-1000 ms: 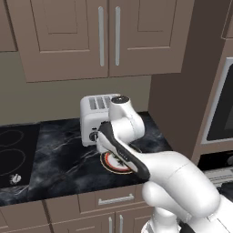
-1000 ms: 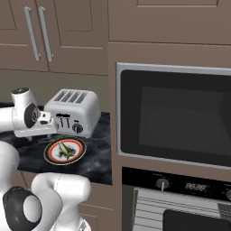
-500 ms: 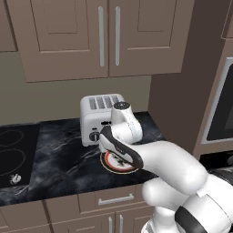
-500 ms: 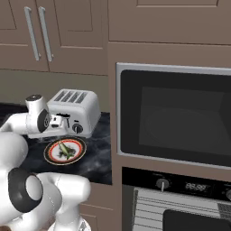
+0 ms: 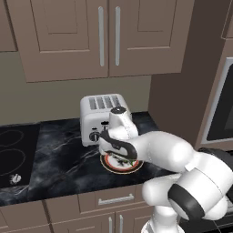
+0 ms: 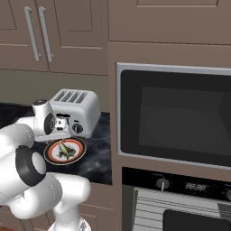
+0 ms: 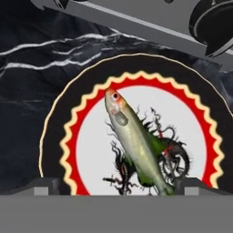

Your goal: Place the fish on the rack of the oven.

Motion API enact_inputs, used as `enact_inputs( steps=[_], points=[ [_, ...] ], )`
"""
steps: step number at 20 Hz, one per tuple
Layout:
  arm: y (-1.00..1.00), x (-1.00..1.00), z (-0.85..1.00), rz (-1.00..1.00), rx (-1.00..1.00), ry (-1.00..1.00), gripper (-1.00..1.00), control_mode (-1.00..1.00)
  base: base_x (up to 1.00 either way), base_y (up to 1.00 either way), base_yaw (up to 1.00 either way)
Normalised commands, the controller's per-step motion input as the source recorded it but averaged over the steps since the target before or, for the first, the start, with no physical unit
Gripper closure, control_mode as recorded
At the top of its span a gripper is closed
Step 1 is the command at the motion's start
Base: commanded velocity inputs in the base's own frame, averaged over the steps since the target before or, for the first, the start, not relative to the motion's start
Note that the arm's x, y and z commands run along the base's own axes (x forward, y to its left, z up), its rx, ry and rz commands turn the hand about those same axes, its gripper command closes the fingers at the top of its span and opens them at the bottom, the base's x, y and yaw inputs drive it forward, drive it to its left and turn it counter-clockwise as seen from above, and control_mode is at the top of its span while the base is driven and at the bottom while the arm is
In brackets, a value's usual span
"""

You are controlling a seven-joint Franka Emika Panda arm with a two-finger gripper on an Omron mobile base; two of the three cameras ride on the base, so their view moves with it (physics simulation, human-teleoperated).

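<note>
One slender greenish-grey fish (image 7: pixel 136 145) lies on one round white plate with a red-and-black rim (image 7: pixel 86 123). One silver four-slot toaster (image 6: pixel 76 108) stands on the black marble counter (image 5: pixel 59 159). Two long cabinet handles (image 5: pixel 109 36) show overhead.

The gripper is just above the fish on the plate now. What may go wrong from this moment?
1. The fish lies slanted between the fingertips, so the gripper may catch only its tail end and let it slip.
2. The fish lies flat on the plate; fingers may hit or push the plate.
3. The toaster stands close behind the plate, so the lifting arm might bump it.
</note>
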Motion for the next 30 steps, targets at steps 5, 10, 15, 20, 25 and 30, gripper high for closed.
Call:
enact_inputs(
  steps=[5,10,15,20,25,30],
  points=[
    [-0.31,0.00,-0.27,0.00,0.00,0.01,-1.00,-1.00,0.00,0.00,0.00],
    [-0.14,0.00,-0.27,0.00,0.00,0.01,-1.00,-1.00,0.00,0.00,0.00],
    [0.00,0.04,-0.33,0.00,0.00,0.01,-1.00,-1.00,0.00,0.00,0.00],
    [0.00,0.18,-0.21,0.00,0.00,0.03,-1.00,-1.00,0.00,0.00,0.00],
    [-0.03,0.13,-0.16,0.00,0.00,0.03,-1.00,-1.00,0.00,0.00,0.00],
    [0.00,0.07,-0.14,0.00,0.00,0.01,-1.00,-1.00,0.00,0.00,0.00]
  ],
)
